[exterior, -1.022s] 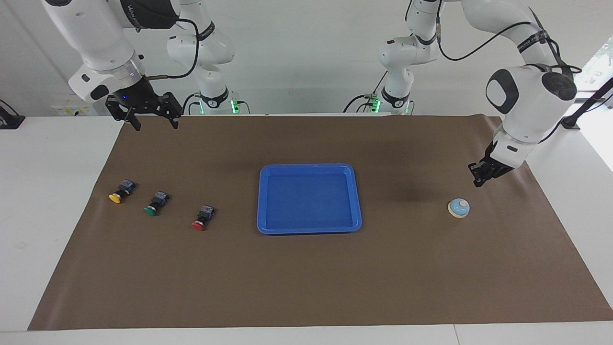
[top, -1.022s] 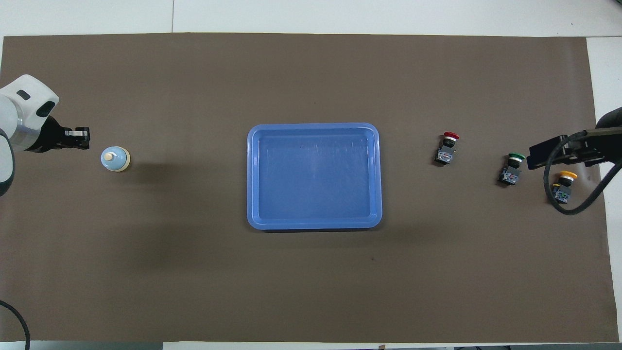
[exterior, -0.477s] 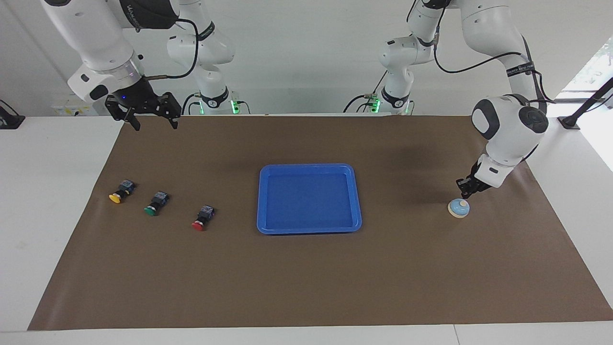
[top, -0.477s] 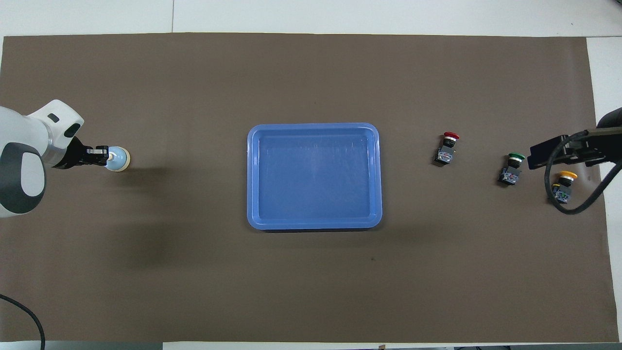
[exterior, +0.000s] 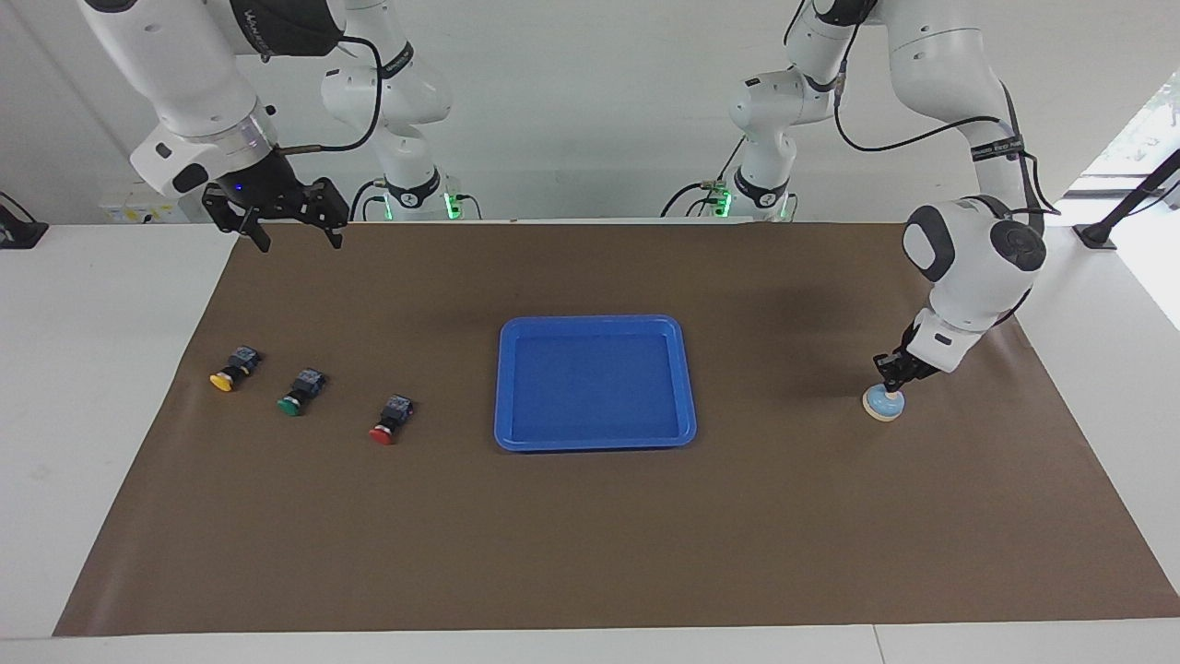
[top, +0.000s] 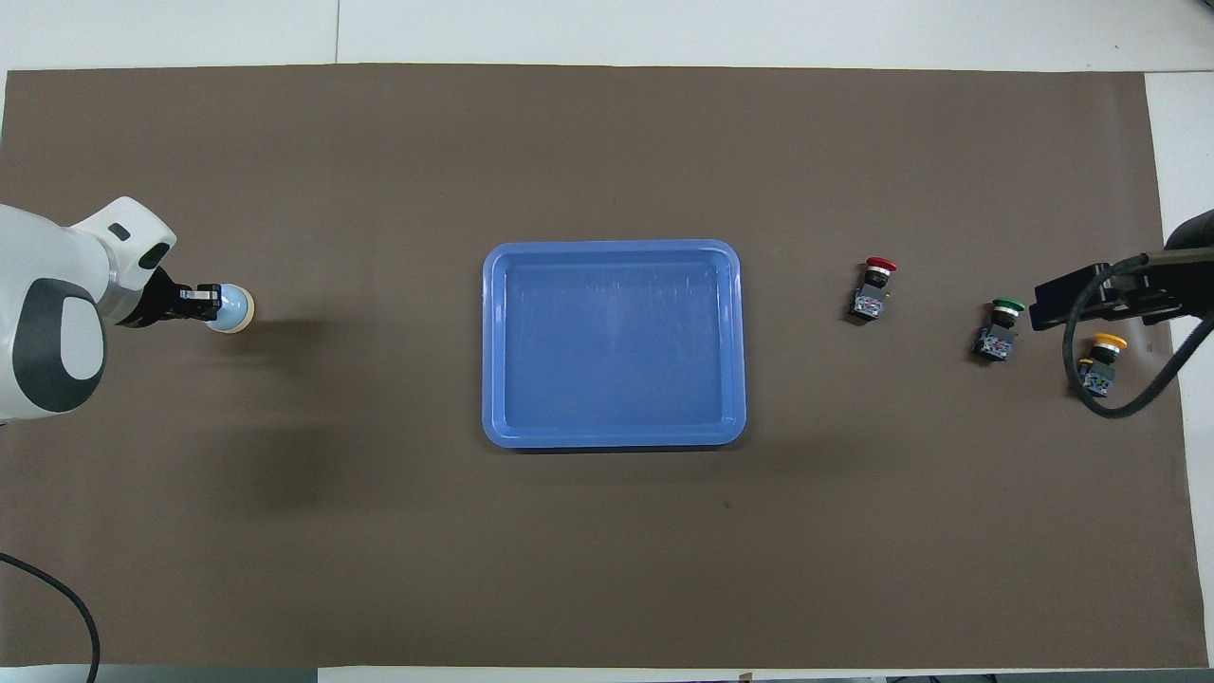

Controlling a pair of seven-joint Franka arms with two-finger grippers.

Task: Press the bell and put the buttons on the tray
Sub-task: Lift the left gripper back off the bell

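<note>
The bell, light blue with a cream base, sits near the left arm's end of the mat. My left gripper is shut, its tip down on the bell's top, covering the knob. The blue tray lies mid-mat with nothing in it. Toward the right arm's end lie three buttons: yellow, green and red. My right gripper hangs open, raised over the mat's edge by the robots, and waits.
A brown mat covers the white table. The right arm's black cable loops over the yellow button in the overhead view. Black fixtures stand at the table's ends by the robots.
My left gripper has come down from beside the bell onto its top. The right arm, tray and buttons have stayed put.
</note>
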